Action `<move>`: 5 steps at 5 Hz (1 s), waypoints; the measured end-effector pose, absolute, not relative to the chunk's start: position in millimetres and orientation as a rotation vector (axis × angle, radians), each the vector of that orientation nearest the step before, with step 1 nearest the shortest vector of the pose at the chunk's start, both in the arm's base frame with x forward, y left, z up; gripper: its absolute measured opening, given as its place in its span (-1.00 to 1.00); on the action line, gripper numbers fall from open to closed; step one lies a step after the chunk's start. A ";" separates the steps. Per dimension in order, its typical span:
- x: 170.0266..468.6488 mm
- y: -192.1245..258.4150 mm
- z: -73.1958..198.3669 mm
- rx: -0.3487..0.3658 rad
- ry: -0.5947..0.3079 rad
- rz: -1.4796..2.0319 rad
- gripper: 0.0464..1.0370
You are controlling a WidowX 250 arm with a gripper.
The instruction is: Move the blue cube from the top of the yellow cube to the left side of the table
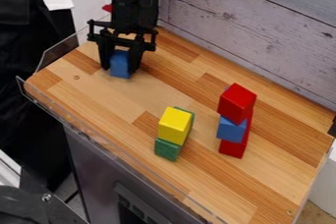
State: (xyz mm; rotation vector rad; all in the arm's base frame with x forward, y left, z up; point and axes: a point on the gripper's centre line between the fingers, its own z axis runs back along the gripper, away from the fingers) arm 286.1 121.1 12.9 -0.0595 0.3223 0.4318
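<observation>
Grips the blue cube (119, 64) in the pincer (119, 69), clasped from both sides, at the upper left of the bench (131, 105); cannot tell if touching the wood beneath; well apart from the yellow cube (175, 126), set on a green block (166, 150) near the middle; farther right, stacked upright, a tilted red block (237, 102) over a blue block (231, 129), with more red below.
</observation>
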 end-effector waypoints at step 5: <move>284.2 59.0 132.7 0.013 0.098 0.283 0.93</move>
